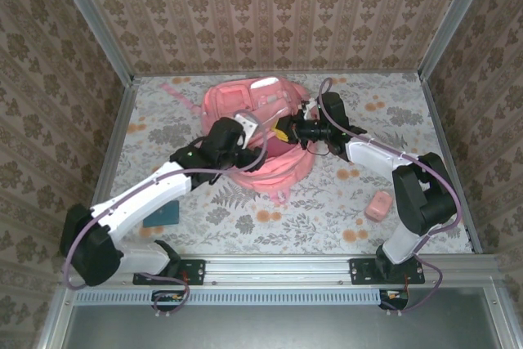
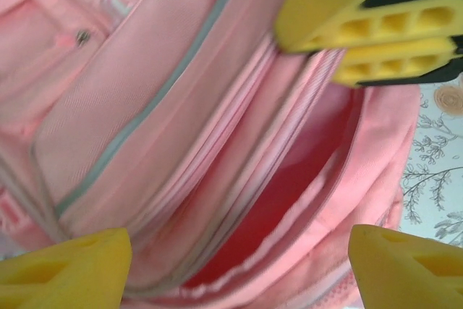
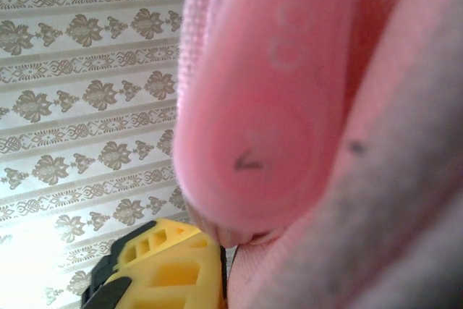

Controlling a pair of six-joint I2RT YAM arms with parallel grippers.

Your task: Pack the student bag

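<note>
The student bag (image 1: 260, 102) lies at the back middle of the table, pink, with its main pocket gaping. In the left wrist view the bag (image 2: 166, 106) shows a red inside (image 2: 289, 200) between pink zip edges. My left gripper (image 1: 252, 135) hangs over that mouth, open, and its yellow fingertips (image 2: 65, 269) stand wide apart with nothing between them. My right gripper (image 1: 283, 131) is shut on the bag's rim from the right. Its yellow fingers (image 2: 362, 27) show at the top of the left wrist view. Up close, pink fabric (image 3: 289, 106) is pinched at my right gripper (image 3: 228, 247).
A dark teal flat object (image 1: 161, 217) lies under my left arm near the front left. A small pink object (image 1: 378, 205) rests on the floral table top at the front right. Patterned walls close in the table on three sides.
</note>
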